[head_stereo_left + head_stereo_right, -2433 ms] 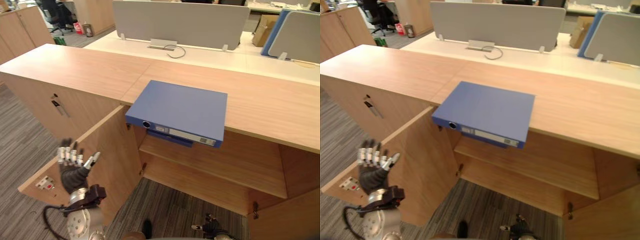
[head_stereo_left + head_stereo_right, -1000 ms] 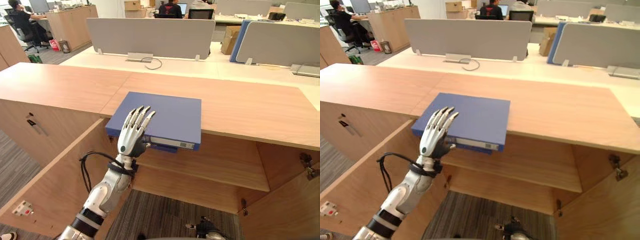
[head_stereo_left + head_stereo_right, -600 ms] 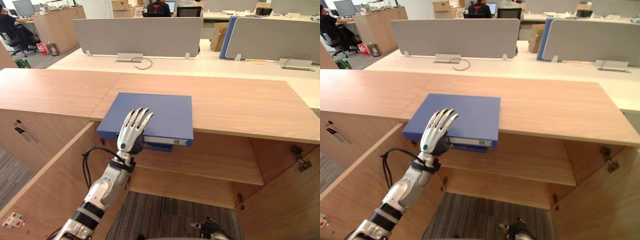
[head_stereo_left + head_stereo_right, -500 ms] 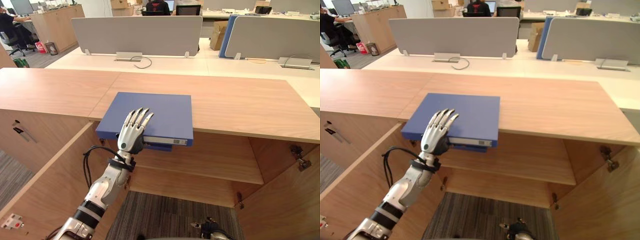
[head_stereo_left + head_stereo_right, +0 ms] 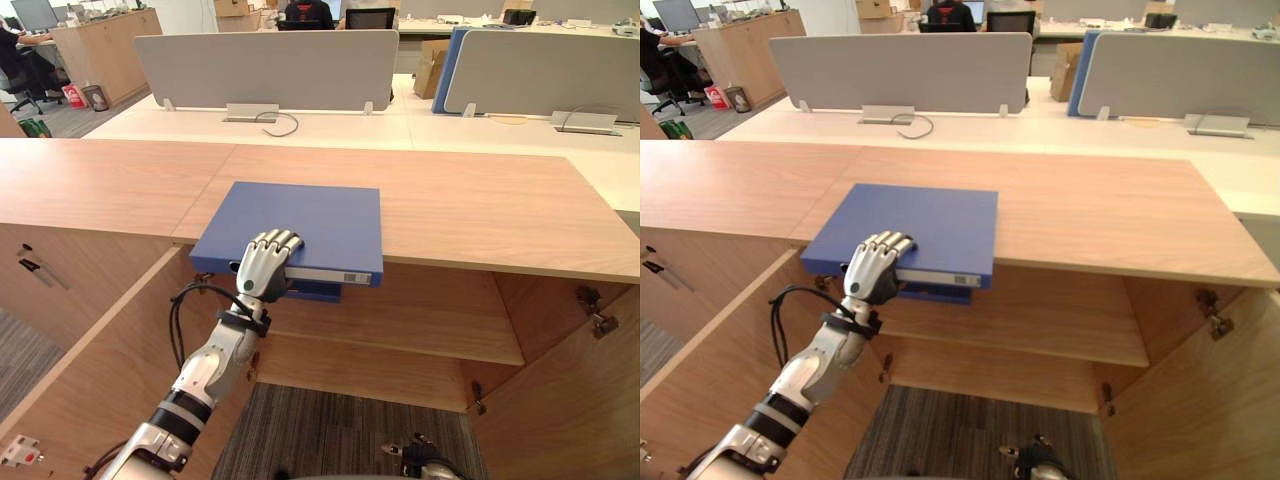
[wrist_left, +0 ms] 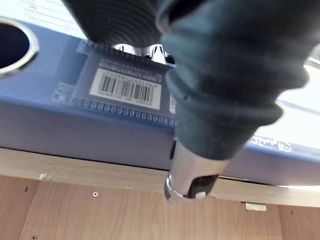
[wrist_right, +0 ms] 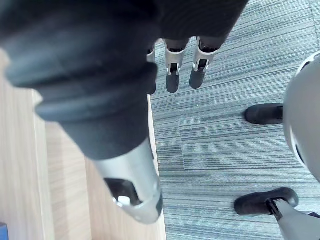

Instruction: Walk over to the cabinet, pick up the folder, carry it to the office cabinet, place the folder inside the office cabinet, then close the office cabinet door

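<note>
A blue folder (image 5: 300, 225) lies flat on the wooden cabinet top (image 5: 480, 210), its labelled spine jutting over the front edge above the open cabinet. My left hand (image 5: 265, 265) reaches up from below. Its fingers are curled over the folder's near edge onto the cover. In the left wrist view the thumb (image 6: 192, 175) sits just under the spine (image 6: 60, 120). The right hand (image 7: 171, 70) hangs low beside the wood panel, over the carpet, with its fingers straight and nothing in them.
The cabinet's left door (image 5: 90, 370) stands wide open beside my left arm, and the right door (image 5: 570, 400) is open too. A wooden shelf (image 5: 400, 330) runs inside. Grey desk dividers (image 5: 265, 65) rise behind the top, with seated people further back.
The left hand's fingers, which lay straight on the folder's cover, have curled down over its front edge. The folder has stayed in place.
</note>
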You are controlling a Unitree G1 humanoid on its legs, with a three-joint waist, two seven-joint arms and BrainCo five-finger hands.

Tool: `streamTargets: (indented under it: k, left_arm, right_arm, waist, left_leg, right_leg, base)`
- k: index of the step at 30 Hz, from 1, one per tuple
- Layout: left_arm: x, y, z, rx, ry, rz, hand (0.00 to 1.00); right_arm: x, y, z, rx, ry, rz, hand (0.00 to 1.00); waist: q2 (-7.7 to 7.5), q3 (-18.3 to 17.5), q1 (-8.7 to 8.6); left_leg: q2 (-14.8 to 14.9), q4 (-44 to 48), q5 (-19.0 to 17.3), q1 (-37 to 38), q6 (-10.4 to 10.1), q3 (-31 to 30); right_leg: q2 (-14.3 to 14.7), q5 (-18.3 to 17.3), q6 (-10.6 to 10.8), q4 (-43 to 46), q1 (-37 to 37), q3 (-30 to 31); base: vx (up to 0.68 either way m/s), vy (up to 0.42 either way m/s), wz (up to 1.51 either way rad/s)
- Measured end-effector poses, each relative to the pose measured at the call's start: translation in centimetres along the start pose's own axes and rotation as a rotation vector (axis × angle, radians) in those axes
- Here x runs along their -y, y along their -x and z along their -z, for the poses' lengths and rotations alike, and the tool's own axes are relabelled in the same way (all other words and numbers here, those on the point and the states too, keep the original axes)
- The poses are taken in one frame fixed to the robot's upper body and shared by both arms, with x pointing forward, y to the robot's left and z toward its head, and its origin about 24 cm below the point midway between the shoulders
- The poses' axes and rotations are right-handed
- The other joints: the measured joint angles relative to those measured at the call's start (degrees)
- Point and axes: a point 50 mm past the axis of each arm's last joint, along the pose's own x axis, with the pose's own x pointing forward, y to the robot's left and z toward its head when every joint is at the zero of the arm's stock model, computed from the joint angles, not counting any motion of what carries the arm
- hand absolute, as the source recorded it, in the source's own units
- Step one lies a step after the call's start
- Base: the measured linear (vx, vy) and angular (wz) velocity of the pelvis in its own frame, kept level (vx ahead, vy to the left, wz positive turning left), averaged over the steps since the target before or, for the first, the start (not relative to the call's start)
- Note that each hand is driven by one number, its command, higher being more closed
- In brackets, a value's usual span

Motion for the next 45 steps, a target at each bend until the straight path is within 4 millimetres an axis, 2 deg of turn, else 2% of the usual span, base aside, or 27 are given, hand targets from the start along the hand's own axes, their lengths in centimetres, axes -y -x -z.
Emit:
streamTargets:
  k: [9,13,16,18,20,22,24,25,26,27,28,29,31,34,37,40,43,45]
  left_arm:
    - [-0.3,-0.2,0.5,-0.037,0.007,-0.026,1.0]
    - [-0.9,0.9,-0.4,-0.05,0.053,-0.061,1.0]
    - [-2.1,1.6,-1.4,-0.066,0.154,-0.121,1.0]
    - [-3.3,2.1,-2.2,-0.088,0.269,-0.179,1.0]
    - [-4.8,3.1,-3.3,-0.118,0.543,-0.241,1.0]
    - [-5.4,4.2,-4.0,-0.125,0.723,-0.237,1.0]
    - [-6.0,5.6,-4.6,-0.137,0.898,-0.23,1.0]
    - [-6.6,6.2,-4.6,-0.153,1.111,-0.253,1.0]
    - [-6.8,6.5,-4.5,-0.173,1.194,-0.267,1.0]
    - [-6.5,7.2,-4.2,-0.227,1.372,-0.276,1.0]
    - [-6.1,7.6,-4.0,-0.265,1.451,-0.273,1.0]
    - [-5.2,8.9,-3.7,-0.358,1.614,-0.26,1.0]
    - [-4.5,10.2,-3.5,-0.443,1.768,-0.271,1.0]
    - [-4.5,11.0,-2.7,-0.507,1.856,-0.353,1.0]
    - [-6.1,10.5,-2.6,-0.444,1.91,-0.448,1.0]
    - [-7.5,9.9,-3.0,-0.347,1.919,-0.468,1.0]
    - [-8.0,9.8,-3.0,-0.32,1.9,-0.476,1.0]
    - [-8.0,9.8,-3.0,-0.319,1.873,-0.469,1.0]
  right_arm:
    - [0.1,0.0,-0.1,0.003,0.007,-0.007,0.0]
    - [0.3,0.0,0.1,0.004,0.013,-0.003,0.0]
    - [0.3,0.0,0.2,0.002,0.015,-0.001,0.0]
    - [0.3,0.0,0.2,0.002,0.018,-0.002,0.0]
    - [0.4,0.0,0.3,-0.009,-0.048,0.004,0.0]
    - [0.5,0.1,0.2,0.002,-0.126,0.01,0.0]
    - [0.6,0.3,-0.7,0.062,-0.229,0.004,0.0]
    - [1.0,0.6,-1.8,0.145,-0.317,-0.001,0.0]
    - [1.2,0.8,-2.3,0.178,-0.344,-0.004,0.0]
    - [1.5,1.1,-3.4,0.246,-0.404,-0.011,0.0]
    - [1.7,1.3,-3.8,0.273,-0.442,-0.012,0.0]
    - [2.3,1.8,-4.4,0.329,-0.541,-0.006,0.0]
    - [3.2,2.6,-4.6,0.39,-0.653,0.004,0.0]
    - [3.6,3.8,-4.6,0.463,-0.772,-0.009,0.0]
    - [3.1,5.6,-5.0,0.546,-0.854,-0.054,0.0]
    - [3.7,7.4,-6.2,0.652,-0.911,-0.09,0.0]
    - [5.0,9.5,-7.6,0.786,-0.942,-0.102,0.0]
    - [5.6,10.2,-7.9,0.831,-0.955,-0.096,0.0]
  waist:
    - [0.01,0.0,-0.62]
    - [0.06,0.0,-0.54]
    - [0.07,0.0,-0.3]
    - [0.17,-0.1,-0.06]
    - [0.32,-0.2,0.7]
    - [0.5,-0.3,1.05]
    - [0.67,-0.4,1.37]
    - [0.86,-0.5,1.36]
    - [0.91,-0.5,1.31]
    - [1.01,-0.6,1.06]
    - [0.97,-0.6,0.72]
    - [0.87,-0.5,0.31]
    - [0.85,-0.5,0.24]
    - [0.72,-0.4,0.53]
    - [0.31,-0.2,0.17]
    - [0.25,-0.2,0.03]
    - [0.24,-0.6,0.01]
    - [0.23,-0.6,-0.2]
  left_leg:
    - [0.0,0.0,-0.4,0.2,0.1,0.7]
    - [-0.1,0.0,-0.8,0.3,0.2,1.3]
    - [-0.2,0.0,-0.8,0.4,0.1,1.3]
    - [-0.1,0.0,-0.8,0.5,0.1,1.3]
    - [0.0,0.0,-0.8,0.9,0.1,1.3]
    - [0.3,0.0,-0.8,1.1,0.1,1.5]
    - [0.7,0.0,-0.8,1.2,0.1,2.8]
    - [1.0,0.0,-0.8,1.2,0.1,3.5]
    - [1.0,0.0,-0.8,1.2,0.1,4.0]
    - [1.1,0.0,-0.8,1.1,0.2,4.6]
    - [1.1,0.0,-0.8,1.1,0.2,4.7]
    - [1.2,0.0,-0.8,1.1,0.2,5.1]
    - [1.5,0.0,-0.8,0.9,0.3,5.8]
    - [1.9,0.0,-0.8,1.0,0.3,7.4]
    - [2.3,0.0,-1.0,1.2,0.3,8.9]
    - [2.5,0.0,-1.5,1.5,0.0,10.3]
    - [3.0,0.1,-2.1,2.4,-0.3,11.7]
    - [3.1,0.1,-2.1,2.5,-0.3,12.0]
  right_leg:
    - [0.1,0.0,0.0,-0.1,0.0,0.8]
    - [0.0,0.0,0.0,-0.1,-0.1,1.3]
    - [-0.1,0.0,0.0,-0.1,-0.1,1.3]
    - [0.0,0.0,0.0,0.0,0.0,1.3]
    - [-0.1,0.0,0.0,0.1,0.3,1.4]
    - [-0.2,0.0,0.1,0.2,0.4,1.6]
    - [-0.2,0.0,0.0,1.0,-0.4,3.0]
    - [-0.1,0.0,0.1,1.2,-1.0,3.9]
    - [0.0,0.1,0.1,1.5,-1.3,4.3]
    - [0.1,0.1,0.1,2.1,-2.1,5.1]
    - [0.1,0.1,0.1,2.1,-2.2,5.3]
    - [0.2,0.3,0.2,2.1,-2.4,5.7]
    - [0.4,0.5,0.3,2.1,-3.0,6.4]
    - [0.6,1.1,0.3,2.1,-3.8,8.0]
    - [1.0,1.7,0.2,1.8,-4.2,9.2]
    - [1.1,2.2,0.2,1.4,-4.3,10.2]
    - [1.4,2.3,0.2,1.3,-4.3,11.7]
    - [1.5,2.3,0.3,1.2,-4.3,12.0]
  base:
    - [-0.01,0.007,-0.03]
    - [0.01,0.012,-0.08]
    - [0.0,0.0,0.0]
    - [-0.02,0.002,0.0]
    - [-0.04,0.008,-0.02]
    - [-0.06,0.018,-0.08]
    - [-0.08,0.032,-0.27]
    - [-0.08,0.028,-0.3]
    - [-0.11,0.036,-0.34]
    - [-0.06,0.022,-0.23]
    - [-0.08,0.027,-0.22]
    - [-0.07,0.018,-0.14]
    - [-0.06,0.011,-0.21]
    - [-0.03,0.012,-0.26]
    - [-0.04,0.005,-0.28]
    - [-0.03,0.007,-0.21]
    - [-0.02,-0.005,-0.29]
    - [-0.01,-0.017,-0.1]
